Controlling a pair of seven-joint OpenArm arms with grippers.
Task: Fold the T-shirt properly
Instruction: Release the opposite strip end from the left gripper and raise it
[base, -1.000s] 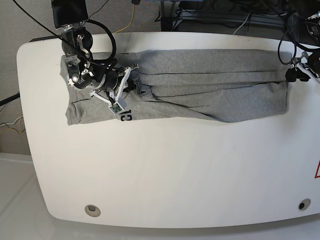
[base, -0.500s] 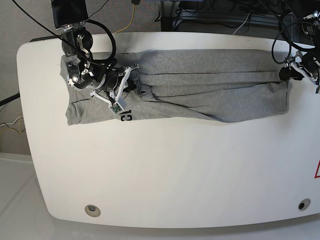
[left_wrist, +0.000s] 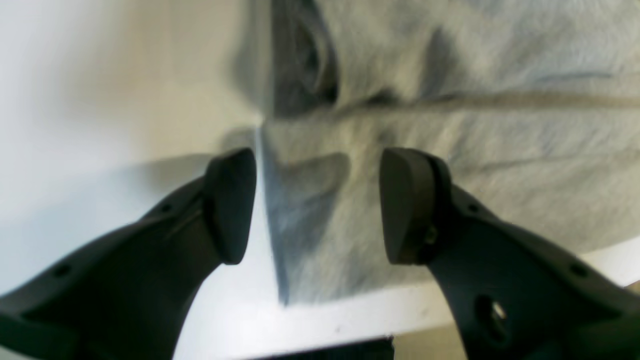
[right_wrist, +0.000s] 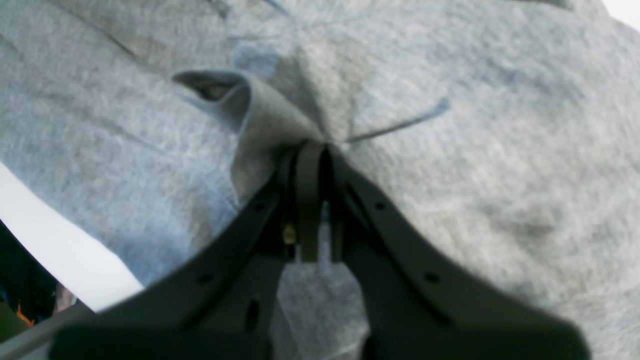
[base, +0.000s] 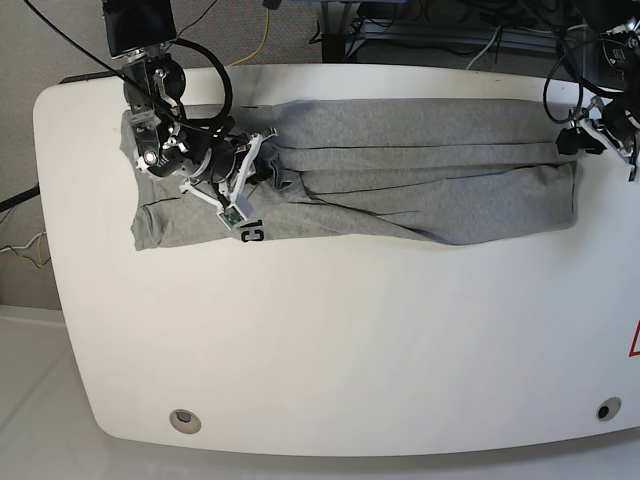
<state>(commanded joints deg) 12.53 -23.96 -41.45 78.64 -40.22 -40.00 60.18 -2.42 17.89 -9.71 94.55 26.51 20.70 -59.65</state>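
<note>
The heather-grey T-shirt (base: 400, 170) lies as a long creased band across the back of the white table (base: 350, 340). Black lettering (base: 250, 234) peeks out at its near left edge. On the left of the base view my right gripper (base: 262, 165) is down on the cloth. In the right wrist view that right gripper (right_wrist: 312, 152) is shut on a pinched ridge of the T-shirt (right_wrist: 475, 150). My left gripper (base: 572, 143) hovers at the shirt's right end. In the left wrist view the left gripper (left_wrist: 320, 205) is open and straddles the T-shirt (left_wrist: 475, 140) edge.
Cables and equipment legs (base: 400, 30) crowd the floor behind the table. Round fittings sit near the front corners (base: 183, 421) (base: 607, 409). A red triangle sticker (base: 634, 340) marks the right edge. The shirt's right end lies close to the table's rim (left_wrist: 325, 325).
My left gripper has shifted slightly inward and toward the back along the shirt's right end. The right gripper and the cloth it holds have stayed put.
</note>
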